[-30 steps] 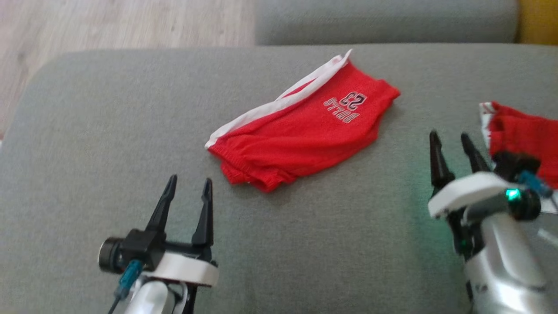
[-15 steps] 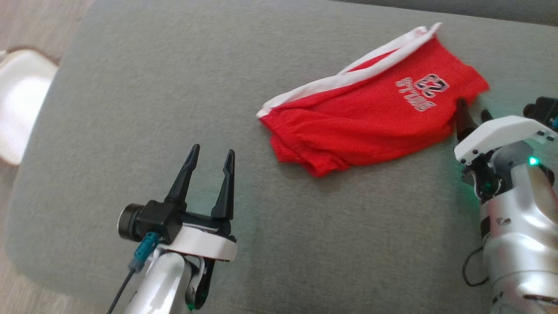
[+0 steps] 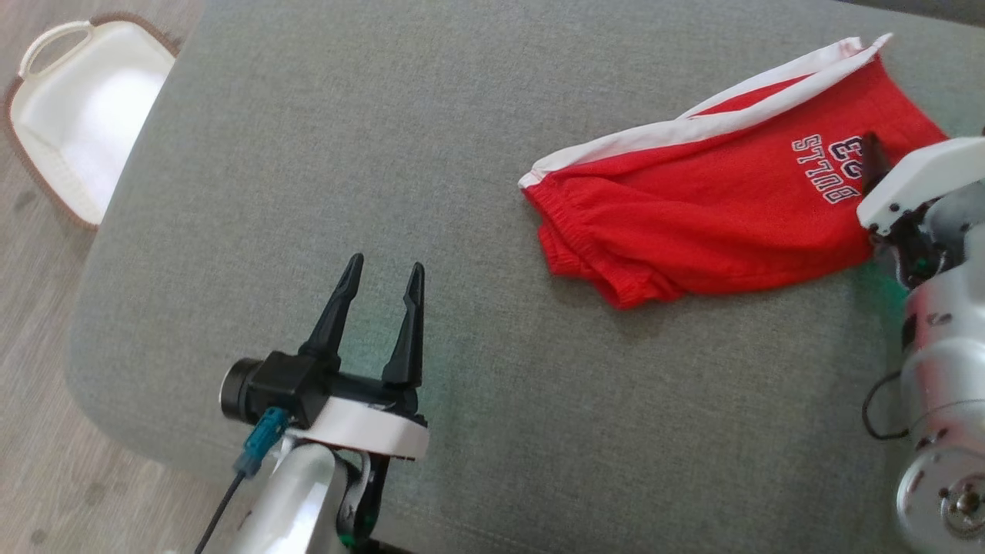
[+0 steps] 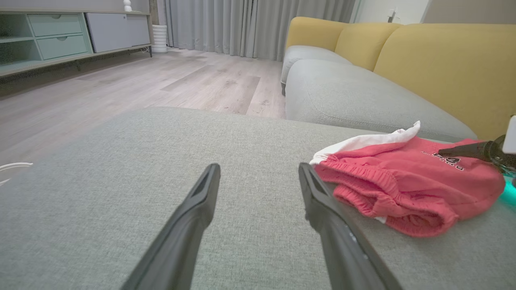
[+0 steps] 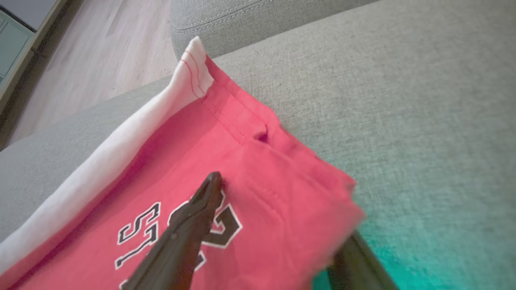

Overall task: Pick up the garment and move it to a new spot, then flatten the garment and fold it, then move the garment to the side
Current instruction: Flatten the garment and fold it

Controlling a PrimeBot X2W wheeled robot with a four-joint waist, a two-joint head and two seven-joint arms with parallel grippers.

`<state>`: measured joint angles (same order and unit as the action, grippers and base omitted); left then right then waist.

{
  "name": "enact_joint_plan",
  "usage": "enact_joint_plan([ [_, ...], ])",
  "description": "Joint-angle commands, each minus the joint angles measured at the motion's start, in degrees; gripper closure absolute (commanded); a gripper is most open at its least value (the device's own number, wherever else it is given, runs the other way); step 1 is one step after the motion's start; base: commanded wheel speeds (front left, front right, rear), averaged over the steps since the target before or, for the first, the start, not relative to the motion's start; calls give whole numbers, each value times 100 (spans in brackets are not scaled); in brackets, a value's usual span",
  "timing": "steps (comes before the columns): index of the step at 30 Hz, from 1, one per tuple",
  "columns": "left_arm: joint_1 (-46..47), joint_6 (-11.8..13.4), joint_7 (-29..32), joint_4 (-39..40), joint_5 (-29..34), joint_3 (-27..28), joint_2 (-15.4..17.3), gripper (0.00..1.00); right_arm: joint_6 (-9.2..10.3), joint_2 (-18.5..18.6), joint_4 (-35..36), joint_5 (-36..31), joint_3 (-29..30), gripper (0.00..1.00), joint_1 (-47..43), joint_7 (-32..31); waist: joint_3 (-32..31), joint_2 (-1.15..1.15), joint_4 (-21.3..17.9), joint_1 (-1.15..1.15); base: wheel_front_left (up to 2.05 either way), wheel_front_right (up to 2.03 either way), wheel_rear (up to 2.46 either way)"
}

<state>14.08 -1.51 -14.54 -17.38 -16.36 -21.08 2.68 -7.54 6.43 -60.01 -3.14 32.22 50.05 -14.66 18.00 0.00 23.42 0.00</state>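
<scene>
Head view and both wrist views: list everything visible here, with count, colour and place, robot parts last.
Shorts: one, red with a white side stripe and dark lettering, lying on the cushion's right part.
Cushion: one, grey, under the shorts and both grippers.
Basket: one, white with a brown rim, on the floor past the cushion's left edge.
Floor: pale wood, around the cushion.
Sofa: one, yellow back with grey seat, behind the cushion.
Cabinet: one, pale green and grey, at the far wall.
Curtains: grey, far wall.
Left gripper: one, dark fingers, open, over bare cushion, apart from the shorts.
Right gripper: one, dark fingers, open, one finger over the lettering, the other partly hidden at the hem corner.
</scene>
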Motion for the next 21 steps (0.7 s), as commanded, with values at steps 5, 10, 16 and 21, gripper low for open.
enact_joint_plan([
  [5, 279, 90, -46, 217, -100, 58, 21, 0, 5, -201, -213, -354, 149, 4, 57, -204, 110, 0, 61, 0, 0, 0, 0],
  [10, 324, 132, -46, 200, -111, 42, 21, 0, 5, -286, -302, -374, 131, 100, 231, 68, 111, 0, -15, 0, 0, 0, 0],
  [16, 308, 133, -46, 170, -52, 78, 21, 0, 5, -337, -377, 54, 46, 100, 299, 794, -67, 0, -274, 0, 0, 0, 0],
  [21, 193, 79, -46, 146, 90, 188, 21, 0, 5, -352, -412, 807, -162, 100, 68, 1435, -384, 0, -664, 0, 0, 0, 0],
])
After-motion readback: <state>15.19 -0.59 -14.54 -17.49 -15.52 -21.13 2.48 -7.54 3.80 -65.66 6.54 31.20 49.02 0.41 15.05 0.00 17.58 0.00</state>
